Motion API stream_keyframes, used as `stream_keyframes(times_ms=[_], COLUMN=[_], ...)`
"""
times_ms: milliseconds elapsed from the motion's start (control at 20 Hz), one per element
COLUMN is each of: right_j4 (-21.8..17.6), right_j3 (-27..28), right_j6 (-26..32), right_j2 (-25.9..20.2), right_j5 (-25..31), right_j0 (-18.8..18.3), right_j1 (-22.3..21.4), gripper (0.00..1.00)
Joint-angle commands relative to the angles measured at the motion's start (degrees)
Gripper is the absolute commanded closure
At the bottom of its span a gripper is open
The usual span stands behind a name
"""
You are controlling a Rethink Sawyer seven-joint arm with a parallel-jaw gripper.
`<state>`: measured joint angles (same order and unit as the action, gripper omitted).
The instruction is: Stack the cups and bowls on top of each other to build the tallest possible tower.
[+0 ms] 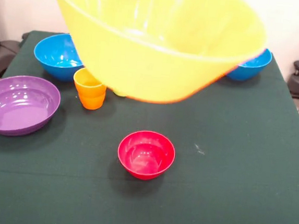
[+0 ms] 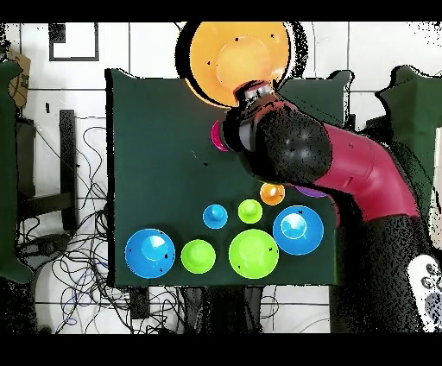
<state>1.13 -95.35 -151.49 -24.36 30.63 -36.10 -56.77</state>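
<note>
Nothing is stacked yet: the big yellow-orange bowl [image 1: 160, 45] hangs tilted in the air above the bench [image 1: 228, 166], apparently carried by the claw, whose grip I cannot tell. Red bowl [image 1: 146, 154], orange cup [image 1: 90, 89] and the others stand apart.

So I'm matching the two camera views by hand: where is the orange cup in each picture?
Front view: the orange cup stands left of centre, just below the near blue bowl and up-right of the purple bowl.
Overhead view: the orange cup sits right of centre, close under the arm, above the blue bowl.
Shared landmark: the big yellow bowl, held aloft in the front view, at top centre overhead.
</note>
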Motion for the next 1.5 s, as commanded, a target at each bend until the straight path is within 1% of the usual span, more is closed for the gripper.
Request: stream_keyframes(times_ms=[50, 450, 650, 800, 950, 1050, 1250, 1500], right_j4=[-2.86, -3.02, -2.84, -2.03, -0.11, 0.22, 0.86, 0.52], right_j3=[-5.43, -4.58, -4.2, -4.91, -7.27, -8.15, -9.6, -9.02], right_j6=[-0.61, -1.11, -0.61, -0.66, -1.01, -1.13, -1.7, -0.77], right_j2=[-0.34, -0.86, -1.64, -2.29, -3.83, -4.45, -4.17, -4.28], right_j5=[-8.7, -14.91, -16.34, -15.59, -12.69, -12.36, -10.97, -11.43], right_j0=[0.81, 1.37, 1.05, 0.89, 0.39, 0.12, 0.18, -0.61], right_j1=[5.64, 10.08, 11.85, 12.12, 11.52, 11.78, 12.15, 13.91], gripper=[1.0, 1.0, 1.0, 1.0, 1.0, 1.0, 1.0, 1.0])
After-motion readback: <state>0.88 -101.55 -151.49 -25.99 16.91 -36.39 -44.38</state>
